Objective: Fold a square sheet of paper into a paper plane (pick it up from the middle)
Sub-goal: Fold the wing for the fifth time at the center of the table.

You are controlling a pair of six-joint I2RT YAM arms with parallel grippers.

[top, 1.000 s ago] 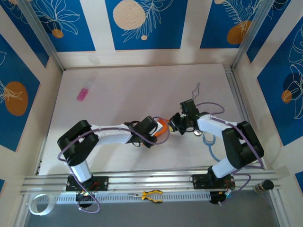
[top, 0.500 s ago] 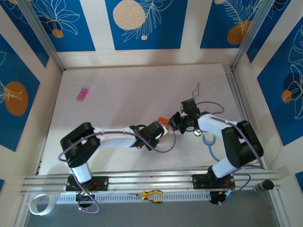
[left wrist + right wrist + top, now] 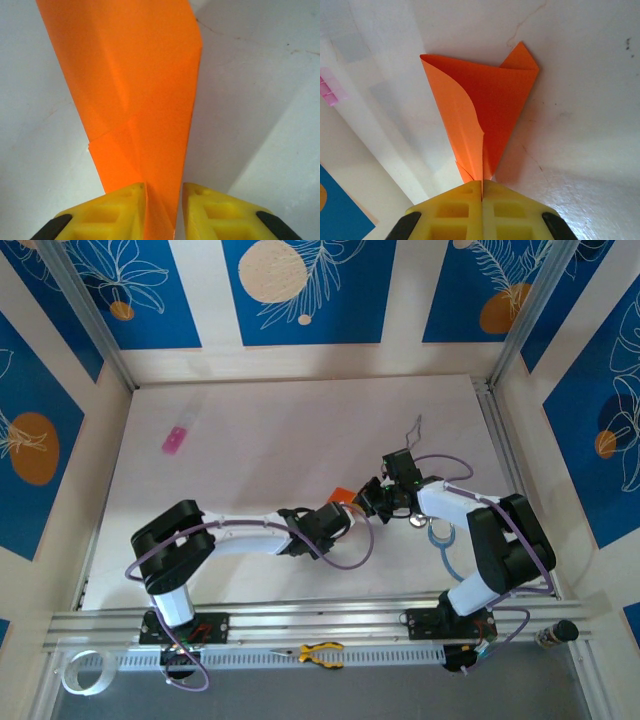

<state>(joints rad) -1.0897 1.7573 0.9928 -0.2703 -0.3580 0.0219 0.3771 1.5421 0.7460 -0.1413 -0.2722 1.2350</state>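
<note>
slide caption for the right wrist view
Right pincer shut on the pointed end of the folded bright orange paper.

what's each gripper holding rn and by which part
Right gripper is shut on the narrow tip of the folded orange paper. Left gripper straddles another narrow end; grip unclear.

Top view: my left gripper (image 3: 341,512) and right gripper (image 3: 367,502) hide most of the folded orange paper (image 3: 340,493); the left wrist view crops its far end.
</note>
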